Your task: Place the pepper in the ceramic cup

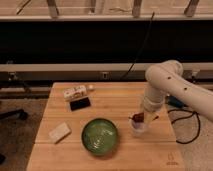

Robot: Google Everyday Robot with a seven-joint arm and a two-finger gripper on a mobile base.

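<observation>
Gripper (140, 116): directly above the cup, opening to release the pepper.
Pepper (136, 118): at the cup's mouth.
Cup (138, 128): on the table (120, 97), just right of the green bowl (101, 136).
Surroundings: small bottle (75, 92), black phone (80, 103), pale block (59, 132), all at left, the first two close together.
Writing: none readable.

I could read no text, label or number anywhere. A small dark mark sat at the table's (107, 105) near right corner, but I couldn't make it out. The gripper (140, 118) hung directly over the cup (138, 128), bearing no marking I could see.
</observation>
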